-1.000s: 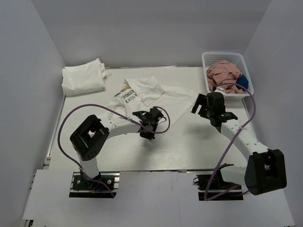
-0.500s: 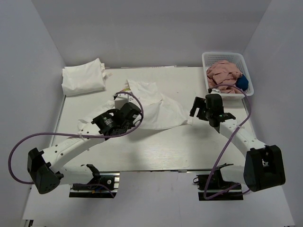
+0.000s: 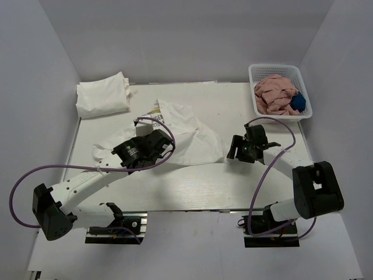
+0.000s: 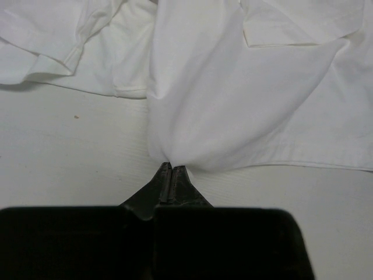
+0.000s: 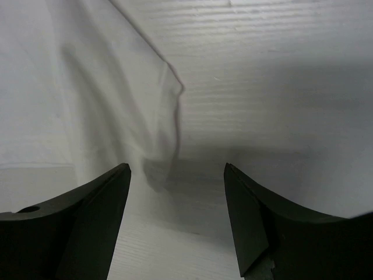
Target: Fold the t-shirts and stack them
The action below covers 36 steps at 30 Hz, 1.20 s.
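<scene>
- Loose white cloth t-shirt [image 3: 195,137] lying crumpled across the middle of the white bench [image 3: 204,181], with a small coloured print and dark lettering showing at its far left part.
- Left tool [image 4: 169,174] closed tight on a pinched fold of that t-shirt; in the left wrist view, cloth fanning out from the black tips, with a sleeve and hems spread on the bench beyond.
- From above, left arm stretched diagonally over the bench, its tool at the t-shirt's near left edge.
- Right tool [image 5: 178,175] open, black fingers [image 5: 87,204] well apart and low over the bench at the t-shirt's right end; a cloth edge lying just ahead of the gap, nearer the left finger, nothing gripped.
- Folded white cloth bundle [image 3: 104,96] resting at the far left corner of the bench, apart from the loose t-shirt.
- White plastic basket [image 3: 274,66] at the far right corner, holding crumpled pink cloth [image 3: 277,93] and a blue item [image 3: 298,102] against its right wall.
- Purple cable [image 3: 35,175] looping beside the left arm; another arching over the right arm.
</scene>
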Tool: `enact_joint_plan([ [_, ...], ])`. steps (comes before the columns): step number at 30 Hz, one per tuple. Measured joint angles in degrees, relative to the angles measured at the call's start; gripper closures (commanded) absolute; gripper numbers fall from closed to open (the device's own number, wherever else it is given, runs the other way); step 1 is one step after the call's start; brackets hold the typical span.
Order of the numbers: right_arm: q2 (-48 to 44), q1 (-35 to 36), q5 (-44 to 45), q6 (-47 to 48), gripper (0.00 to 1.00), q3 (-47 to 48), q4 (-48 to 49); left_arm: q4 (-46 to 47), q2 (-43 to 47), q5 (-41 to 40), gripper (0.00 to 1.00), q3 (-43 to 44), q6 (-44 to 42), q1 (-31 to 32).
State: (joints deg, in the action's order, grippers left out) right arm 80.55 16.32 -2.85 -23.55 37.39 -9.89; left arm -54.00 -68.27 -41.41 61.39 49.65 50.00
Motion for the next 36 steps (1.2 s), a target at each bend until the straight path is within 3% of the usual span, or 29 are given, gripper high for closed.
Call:
enact_joint_plan([
  [6, 2.54, 1.2, -5.18, -1.36, 0.34, 0.42, 5.25, 0.26, 1.05, -0.07, 1.0, -1.01, 0.24, 0.0],
  [9, 4.61, 1.95, -6.97, -1.88, 0.65, 0.76, 7.3, 0.28, 1.11, -0.07, 1.0, -1.05, 0.37, 0.0],
  [10, 5.42, 2.21, -7.17, -2.12, 0.88, 0.94, 7.67, 0.26, 1.14, -0.07, 1.0, -1.05, 0.37, 0.0],
  [11, 6.23, 2.36, -8.13, -2.4, 1.0, 1.03, 8.35, 0.26, 1.16, -0.07, 1.0, -1.05, 0.37, 0.0],
  [18, 5.2, 3.02, -6.29, -2.62, 1.0, 2.62, 4.7, -0.42, 1.6, -3.19, 1.0, 0.66, 0.37, 0.0],
  [26, -13.03, 2.97, 6.03, 0.5, 1.0, 14.67, -0.57, 2.75, 6.4, -10.45, 1.0, 7.65, -2.64, 0.0],
  [31, -20.46, 2.93, 13.16, 2.86, 1.0, 23.12, -0.7, 10.78, 11.13, -13.6, 1.0, 12.66, -10.43, 0.0],
  [36, -24.13, 2.93, 17.51, 6.03, 1.0, 33.16, -2.1, 21.77, 14.71, -9.64, 1.0, 18.6, -23.37, 0.0],
])
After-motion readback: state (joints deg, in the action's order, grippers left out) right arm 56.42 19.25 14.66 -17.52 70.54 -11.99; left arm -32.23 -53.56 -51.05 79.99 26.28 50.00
